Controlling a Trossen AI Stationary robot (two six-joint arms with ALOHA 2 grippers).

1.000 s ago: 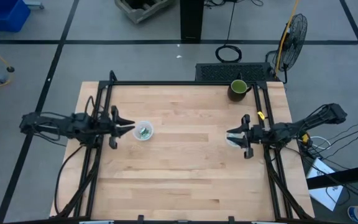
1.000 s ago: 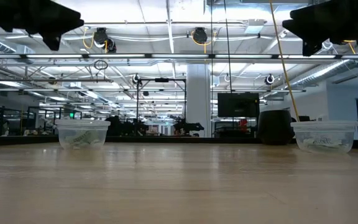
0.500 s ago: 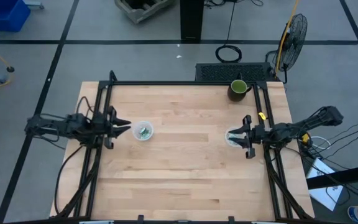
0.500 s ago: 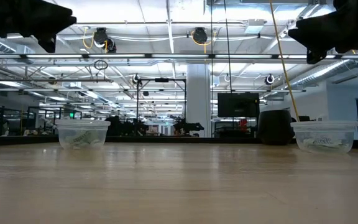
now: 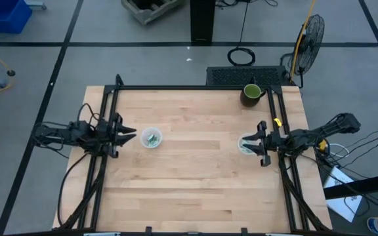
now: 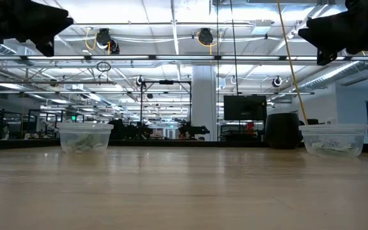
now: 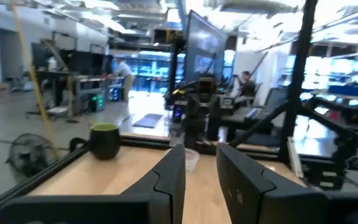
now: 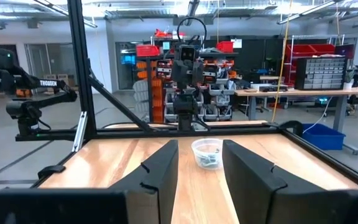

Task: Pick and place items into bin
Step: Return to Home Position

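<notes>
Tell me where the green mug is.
High view: the green mug stands near the table's far edge on the right side, well beyond the right bin.

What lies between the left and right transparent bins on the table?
Nothing: the high view shows only bare table between the left bin and the right bin; the low view agrees.

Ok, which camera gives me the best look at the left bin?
Right wrist view: the left bin stands unobstructed, packets visible inside. The high view looks down into the bin; the low view shows the bin side-on; the left wrist view misses it.
</notes>
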